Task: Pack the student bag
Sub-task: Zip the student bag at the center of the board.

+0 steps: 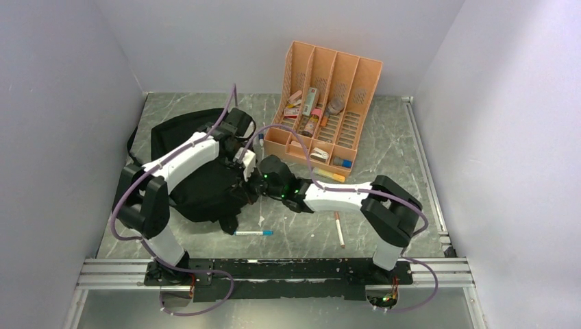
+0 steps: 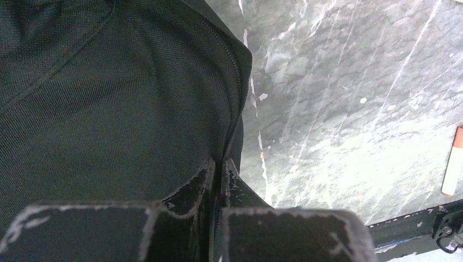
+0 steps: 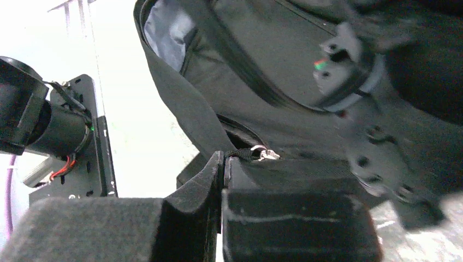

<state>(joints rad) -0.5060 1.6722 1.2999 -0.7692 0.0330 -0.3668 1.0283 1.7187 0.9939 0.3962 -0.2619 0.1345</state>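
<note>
Student bag (image 2: 109, 109) edge clamped in left fingers (image 2: 192, 191), table (image 2: 338, 82) beside.

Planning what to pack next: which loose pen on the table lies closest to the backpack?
The blue-tipped pen, just off the backpack; the pink pen and the orange marker lie farther right.

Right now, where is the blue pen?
In the top view, the blue pen lies on the table between the two arm bases. It is just in front of the black backpack, with a white marker to its right.
</note>
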